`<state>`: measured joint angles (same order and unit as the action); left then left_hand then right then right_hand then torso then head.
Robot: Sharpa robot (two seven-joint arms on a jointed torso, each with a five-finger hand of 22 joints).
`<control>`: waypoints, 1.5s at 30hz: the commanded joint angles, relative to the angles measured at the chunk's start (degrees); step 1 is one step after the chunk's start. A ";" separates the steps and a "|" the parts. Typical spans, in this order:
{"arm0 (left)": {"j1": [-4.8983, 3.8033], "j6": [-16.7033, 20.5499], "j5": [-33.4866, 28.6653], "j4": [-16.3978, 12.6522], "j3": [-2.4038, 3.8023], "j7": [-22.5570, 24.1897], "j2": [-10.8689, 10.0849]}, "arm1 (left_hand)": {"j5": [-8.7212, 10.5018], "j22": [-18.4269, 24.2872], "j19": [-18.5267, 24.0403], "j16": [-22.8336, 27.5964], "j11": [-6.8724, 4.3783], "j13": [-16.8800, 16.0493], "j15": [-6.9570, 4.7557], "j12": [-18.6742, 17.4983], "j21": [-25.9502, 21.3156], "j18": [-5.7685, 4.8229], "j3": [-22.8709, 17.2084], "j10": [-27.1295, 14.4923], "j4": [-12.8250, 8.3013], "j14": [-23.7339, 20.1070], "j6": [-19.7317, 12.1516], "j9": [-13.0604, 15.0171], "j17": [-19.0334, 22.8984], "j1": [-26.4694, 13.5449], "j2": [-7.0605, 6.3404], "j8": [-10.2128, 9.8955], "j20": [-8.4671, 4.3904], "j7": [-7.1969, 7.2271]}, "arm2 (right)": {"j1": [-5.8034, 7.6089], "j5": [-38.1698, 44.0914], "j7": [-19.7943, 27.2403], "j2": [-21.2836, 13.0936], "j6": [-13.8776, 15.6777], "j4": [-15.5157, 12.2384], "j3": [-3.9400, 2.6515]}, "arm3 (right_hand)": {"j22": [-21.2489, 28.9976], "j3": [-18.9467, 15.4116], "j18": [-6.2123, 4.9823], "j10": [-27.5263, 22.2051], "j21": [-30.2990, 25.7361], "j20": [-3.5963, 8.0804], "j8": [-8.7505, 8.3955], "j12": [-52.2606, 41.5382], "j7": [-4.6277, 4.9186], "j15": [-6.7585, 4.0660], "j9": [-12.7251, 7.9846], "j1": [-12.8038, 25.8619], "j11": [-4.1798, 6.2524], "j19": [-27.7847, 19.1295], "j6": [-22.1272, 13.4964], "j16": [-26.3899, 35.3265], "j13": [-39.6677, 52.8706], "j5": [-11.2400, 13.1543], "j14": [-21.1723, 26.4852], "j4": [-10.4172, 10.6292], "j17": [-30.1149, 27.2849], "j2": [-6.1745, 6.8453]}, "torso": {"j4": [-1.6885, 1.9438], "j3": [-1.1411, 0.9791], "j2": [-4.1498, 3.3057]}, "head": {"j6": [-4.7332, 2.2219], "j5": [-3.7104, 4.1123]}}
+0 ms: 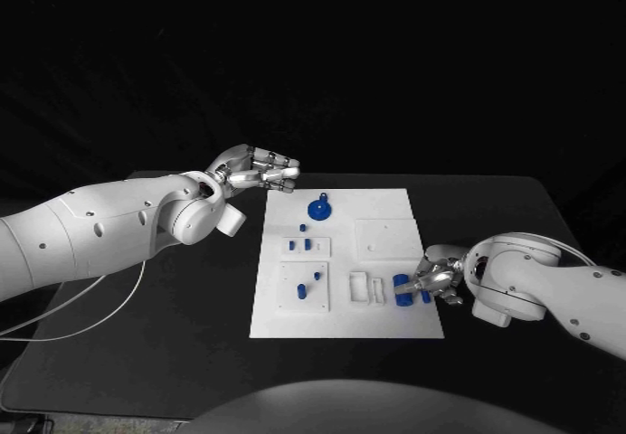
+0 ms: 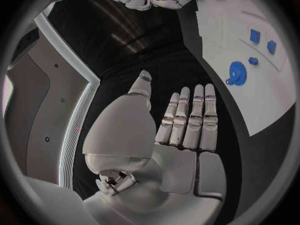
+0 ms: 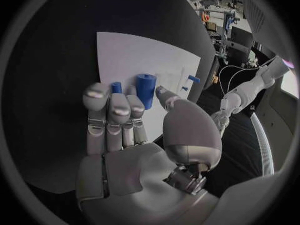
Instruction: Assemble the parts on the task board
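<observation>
Fingers of the right hand (image 1: 434, 282) hover apart over a small, stiff, light blue plastic cylinder (image 3: 145, 88) on the white task board (image 1: 392, 203); best gripped round its sides.

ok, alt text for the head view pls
A white task board lies mid-table with small blue parts on it. The right hand hovers at its right edge by a blue cylinder; the left hand hovers off its far left corner, holding nothing.

1 white flat task board (image 1: 346, 262); approx 7 small blue plastic parts on it, incl 1 round blue disc part (image 1: 319, 212) at 12 o'clock; 2 silver hands.
</observation>
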<state>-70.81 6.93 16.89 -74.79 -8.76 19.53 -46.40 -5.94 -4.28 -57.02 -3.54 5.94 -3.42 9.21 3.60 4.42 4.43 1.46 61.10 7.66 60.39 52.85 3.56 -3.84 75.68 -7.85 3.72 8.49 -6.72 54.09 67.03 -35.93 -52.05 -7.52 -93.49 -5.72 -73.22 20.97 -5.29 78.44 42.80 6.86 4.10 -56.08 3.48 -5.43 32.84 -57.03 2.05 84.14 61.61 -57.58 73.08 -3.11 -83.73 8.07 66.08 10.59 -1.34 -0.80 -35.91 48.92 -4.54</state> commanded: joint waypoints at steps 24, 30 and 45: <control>0.14 -2.17 0.30 0.05 -0.06 0.22 0.53 | 0.29 -0.07 0.47 0.04 0.83 -0.03 -0.37 -0.23 0.02 -0.54 -0.12 -0.83 2.73 0.52 -1.67 -0.14 0.01 -0.45 -0.78 -0.09 -0.34 -0.86 | -0.12 8.28 -1.00 6.78 1.74 3.84 3.77 | -0.59 -1.12 0.46 -0.08 1.10 -0.35 -0.46 0.65 -0.04 0.15 -0.49 -3.12 -0.33 3.02 -0.06 0.30 -0.12 -4.02 -0.21 -4.52 0.39 -0.63 | -0.02 0.07 0.04 | 0.39 -1.09; 0.14 -2.19 0.30 0.09 -0.07 0.04 0.45 | 0.29 -0.07 0.47 0.04 0.83 -0.03 -0.37 -0.23 0.02 -0.54 -0.12 -0.83 2.73 0.52 -1.67 -0.14 0.01 -0.45 -0.78 -0.09 -0.34 -0.86 | -0.12 8.58 -1.11 6.87 2.88 3.96 4.04 | -0.78 -3.01 0.67 -0.20 1.24 -0.02 -0.49 1.11 -0.42 -0.21 -1.46 -6.50 0.19 3.05 0.67 0.25 -0.45 -23.54 -0.22 -11.12 0.51 -4.31 | -0.06 0.06 0.04 | 0.34 -1.11; 0.14 -2.31 0.30 0.36 -0.08 -0.25 0.45 | 0.24 -0.07 0.44 0.03 0.97 -0.03 -0.43 -0.23 0.03 -0.62 -0.23 -0.79 2.37 0.62 -1.55 -0.14 0.01 -0.54 -0.59 -0.09 -0.41 -0.97 | 0.80 -3.25 -1.31 5.01 11.36 3.14 4.11 | -1.49 0.34 0.89 -0.30 1.38 0.19 -0.48 1.12 -0.48 -0.41 -4.22 -3.74 0.50 2.99 2.52 0.28 -0.44 -31.07 -0.16 -19.46 0.56 -6.03 | -0.10 -0.01 0.02 | 0.18 -1.32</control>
<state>-70.66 5.51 17.06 -74.43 -8.87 19.16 -46.03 -5.94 -4.30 -56.82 -3.54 6.65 -3.42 8.79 3.60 4.42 4.44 1.31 60.38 10.19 60.80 51.57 3.51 -3.85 75.16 -8.37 3.72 8.28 -7.46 55.23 69.13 -35.73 -46.81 1.04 -90.76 -2.03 -74.65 13.13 -4.22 78.82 44.26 6.84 3.25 -55.19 2.85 -5.54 58.74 -58.08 1.67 84.13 63.77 -57.58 72.71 -34.47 -83.82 -2.96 66.67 7.98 -1.43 -0.80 -35.89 49.14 -5.86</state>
